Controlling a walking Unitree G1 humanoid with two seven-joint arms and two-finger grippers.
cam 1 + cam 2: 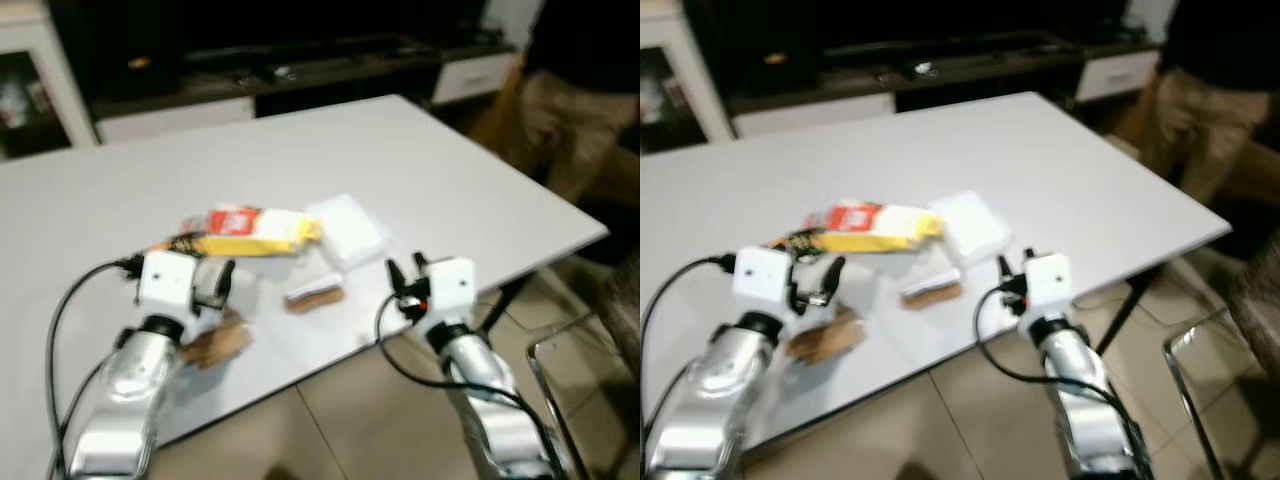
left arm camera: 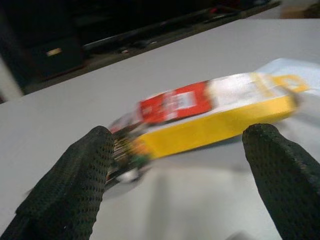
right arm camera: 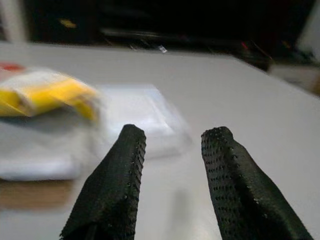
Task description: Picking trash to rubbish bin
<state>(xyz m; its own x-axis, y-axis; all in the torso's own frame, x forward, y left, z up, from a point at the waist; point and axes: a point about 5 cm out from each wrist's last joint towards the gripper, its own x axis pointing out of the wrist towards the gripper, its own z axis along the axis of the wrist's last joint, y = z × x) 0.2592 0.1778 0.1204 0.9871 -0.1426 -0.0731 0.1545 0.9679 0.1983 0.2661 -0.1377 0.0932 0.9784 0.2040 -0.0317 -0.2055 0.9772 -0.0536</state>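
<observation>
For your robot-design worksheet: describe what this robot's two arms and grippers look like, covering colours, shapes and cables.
Both arms are shiny silver and rounded, each ending in a white boxy wrist block. A black cable loops from each block back along the arm. The left gripper and right gripper each have two long black fingers with a dotted, textured surface and rounded tips.

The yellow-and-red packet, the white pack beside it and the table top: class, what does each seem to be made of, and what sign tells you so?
Yellow-and-red packet: probably thin printed cardboard; bright print, flat, straight-edged side. White pack: likely stiff, glossy, clear plastic; pale sheen, rounded edges, though blurred. Table: seems a smooth matt grey-white laminate or painted board; even colour, thin straight edge.
</observation>
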